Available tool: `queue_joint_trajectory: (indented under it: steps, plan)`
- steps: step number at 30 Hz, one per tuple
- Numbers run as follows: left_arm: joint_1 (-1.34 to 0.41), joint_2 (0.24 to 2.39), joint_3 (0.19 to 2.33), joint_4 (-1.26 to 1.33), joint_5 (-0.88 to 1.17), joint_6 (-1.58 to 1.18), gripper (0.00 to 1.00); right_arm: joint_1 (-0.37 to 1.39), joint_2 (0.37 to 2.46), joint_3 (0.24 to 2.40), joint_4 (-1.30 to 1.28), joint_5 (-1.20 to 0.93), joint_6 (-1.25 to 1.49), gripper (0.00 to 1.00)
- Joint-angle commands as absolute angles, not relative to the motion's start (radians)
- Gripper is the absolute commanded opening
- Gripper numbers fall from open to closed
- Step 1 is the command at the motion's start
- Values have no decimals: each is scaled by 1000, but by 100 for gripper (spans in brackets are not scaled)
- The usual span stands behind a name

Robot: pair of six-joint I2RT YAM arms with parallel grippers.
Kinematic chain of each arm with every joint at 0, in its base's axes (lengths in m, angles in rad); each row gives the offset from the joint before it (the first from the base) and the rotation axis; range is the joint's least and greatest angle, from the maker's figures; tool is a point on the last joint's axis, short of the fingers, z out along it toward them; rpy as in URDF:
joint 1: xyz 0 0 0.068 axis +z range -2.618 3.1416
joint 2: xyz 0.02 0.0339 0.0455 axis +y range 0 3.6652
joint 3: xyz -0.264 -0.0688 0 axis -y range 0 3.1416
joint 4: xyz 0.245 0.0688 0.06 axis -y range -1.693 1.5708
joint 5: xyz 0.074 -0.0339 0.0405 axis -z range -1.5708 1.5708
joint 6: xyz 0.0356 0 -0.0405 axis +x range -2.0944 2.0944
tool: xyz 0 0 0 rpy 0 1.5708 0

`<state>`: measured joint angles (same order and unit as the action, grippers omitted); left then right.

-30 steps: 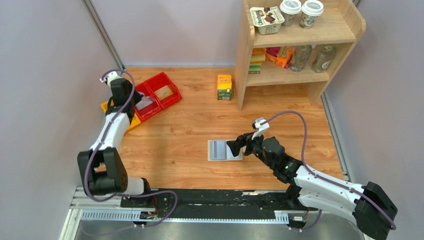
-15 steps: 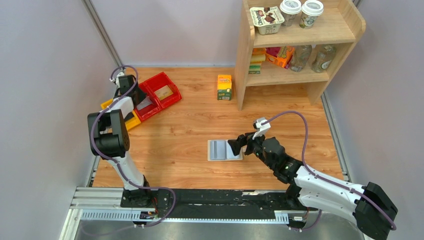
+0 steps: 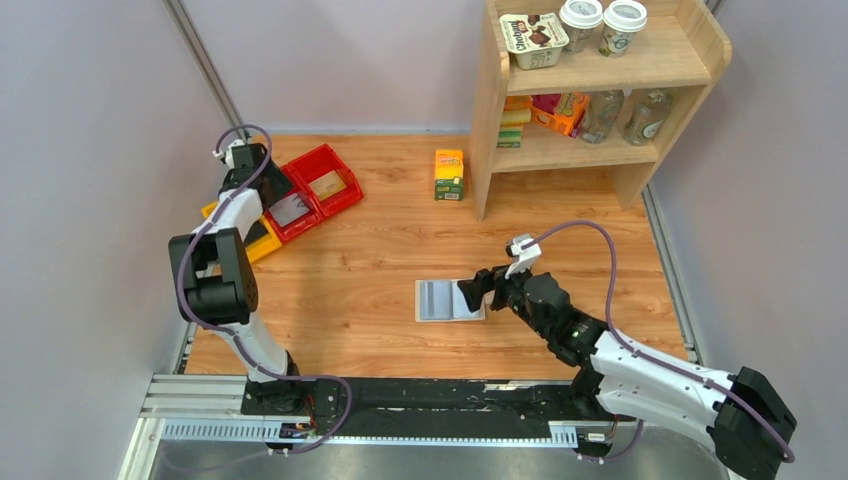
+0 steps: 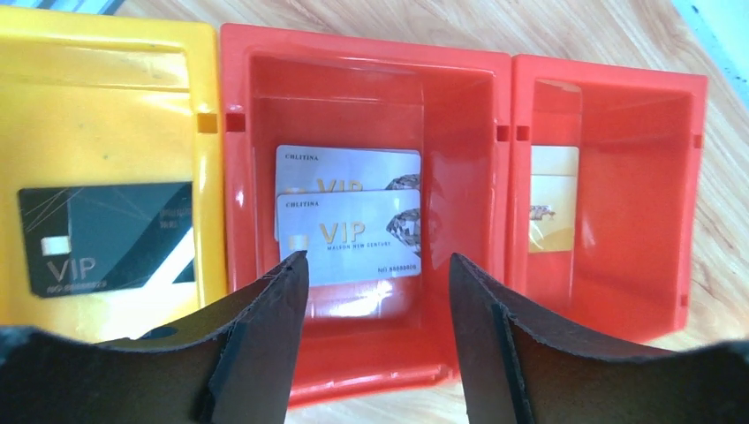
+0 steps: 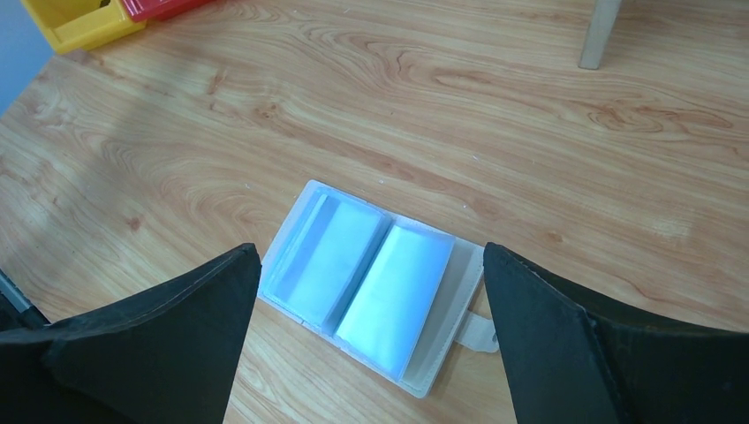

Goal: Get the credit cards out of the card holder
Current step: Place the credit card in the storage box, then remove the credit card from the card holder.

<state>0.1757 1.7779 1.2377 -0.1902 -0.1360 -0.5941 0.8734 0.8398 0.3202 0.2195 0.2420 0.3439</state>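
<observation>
We see a big wooden table (image 3: 380,250) with a wooden shelf (image 3: 487,110) at the far side. At the far left sit a yellow bin (image 4: 106,53), a red bin (image 4: 353,53) and a second red bin (image 4: 618,88), all side by side.

The left gripper (image 4: 378,265) hangs over the first red bin. Its fingers are spread a bit and hold nothing. The right gripper (image 5: 371,261) is spread wide over the card holder (image 5: 371,283), and it holds nothing too. It does not touch the holder.

The card holder lies open and flat near the middle of the table. It is light blue and shiny inside, with a pale edge and a small tab (image 5: 477,331). We cannot tell if any cards are in its pockets.

Two silver cards (image 4: 349,238) lie in the first red bin, one partly over the other. A black card (image 4: 106,234) lies in the yellow bin. A pale gold card (image 4: 552,199) in the second red bin is half hidden by the wall.
</observation>
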Motion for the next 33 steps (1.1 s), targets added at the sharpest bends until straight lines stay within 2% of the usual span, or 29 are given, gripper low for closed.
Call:
queue_joint_trajectory:
  steps: [1, 8, 17, 24, 33]
  plan:
    - [178, 1626, 1285, -281, -130, -577, 67, 868, 839, 423, 141, 259, 330, 100]
    - [43, 1410, 1186, -416, -83, -569, 68, 868, 939, 586, -119, 256, 339, 100]
    - [-279, 1031, 798, -429, -69, -601, 68, 877, 1083, 736, -336, 166, 414, 99]
    - [-350, 902, 629, -431, 139, -611, 67, 949, 1305, 877, -431, 192, 460, 100]
    - [-373, 752, 476, -380, 192, -670, 65, 973, 1584, 1046, -480, 173, 505, 100]
